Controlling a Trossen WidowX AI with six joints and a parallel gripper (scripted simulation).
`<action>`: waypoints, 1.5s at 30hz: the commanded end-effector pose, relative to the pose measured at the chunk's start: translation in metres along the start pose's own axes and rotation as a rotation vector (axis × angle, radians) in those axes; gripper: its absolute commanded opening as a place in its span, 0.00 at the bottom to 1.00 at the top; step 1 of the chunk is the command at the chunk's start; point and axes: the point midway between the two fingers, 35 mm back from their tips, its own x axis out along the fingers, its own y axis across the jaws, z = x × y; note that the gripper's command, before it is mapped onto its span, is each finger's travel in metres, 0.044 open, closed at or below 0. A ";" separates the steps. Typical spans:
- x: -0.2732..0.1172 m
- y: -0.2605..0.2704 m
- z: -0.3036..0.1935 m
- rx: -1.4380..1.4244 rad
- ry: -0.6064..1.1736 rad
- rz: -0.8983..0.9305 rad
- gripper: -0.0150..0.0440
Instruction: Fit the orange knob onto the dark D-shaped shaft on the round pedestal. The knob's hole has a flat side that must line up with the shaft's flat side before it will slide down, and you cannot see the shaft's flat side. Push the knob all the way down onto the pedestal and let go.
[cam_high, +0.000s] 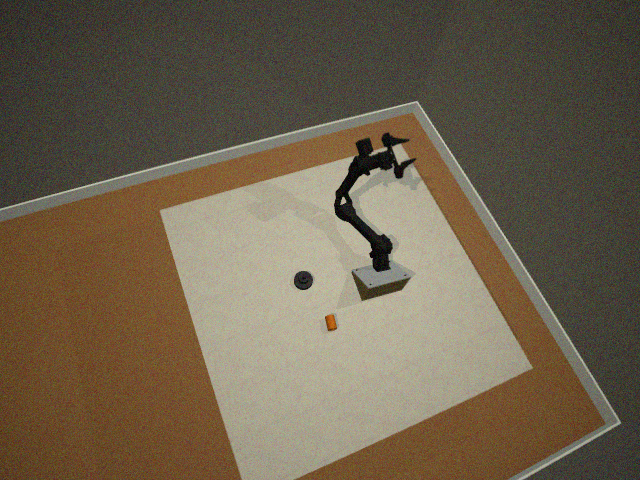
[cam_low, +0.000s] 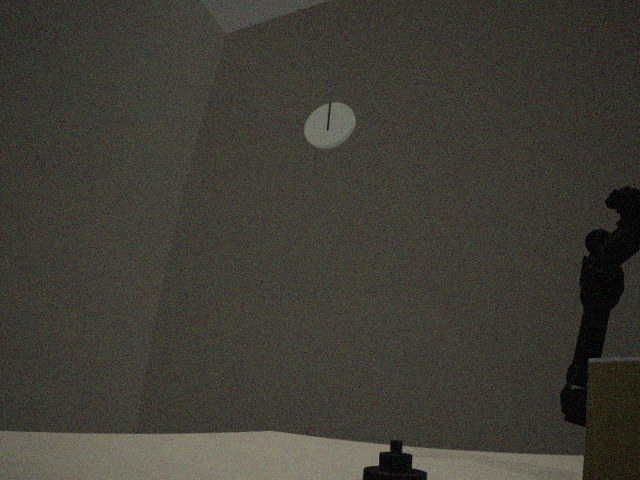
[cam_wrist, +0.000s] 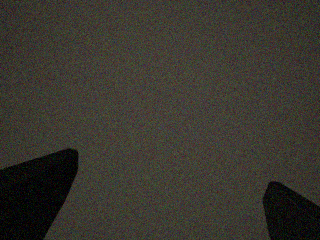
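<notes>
The orange knob (cam_high: 330, 322) lies on the pale mat in the top view, looking like a short cylinder on its side; its hole is not visible. The round dark pedestal (cam_high: 299, 286) (cam_low: 395, 473) stands on the mat up and to the left of the knob in the top view. Its shaft (cam_low: 395, 446) sticks up bare in the exterior view; the flat side cannot be made out. My gripper (cam_high: 412, 149) (cam_wrist: 173, 177) is open and empty, raised far from both, beyond the arm's base. In the exterior view the fingers are out of view.
The arm's base block (cam_high: 383, 276) (cam_low: 612, 418) stands to the right of the pedestal and knob. The pale mat (cam_high: 258, 361) lies on a brown table (cam_high: 103, 335) with a raised grey rim (cam_high: 491, 227). A round white disc (cam_low: 341, 126) with a dark line shows on the wall.
</notes>
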 end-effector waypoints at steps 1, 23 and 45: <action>0.002 -0.001 0.003 -0.006 -0.011 -0.006 0.98; 0.000 -0.149 0.349 -0.411 -0.754 -0.993 1.00; -0.289 -0.349 0.461 -0.101 -0.072 -2.093 1.00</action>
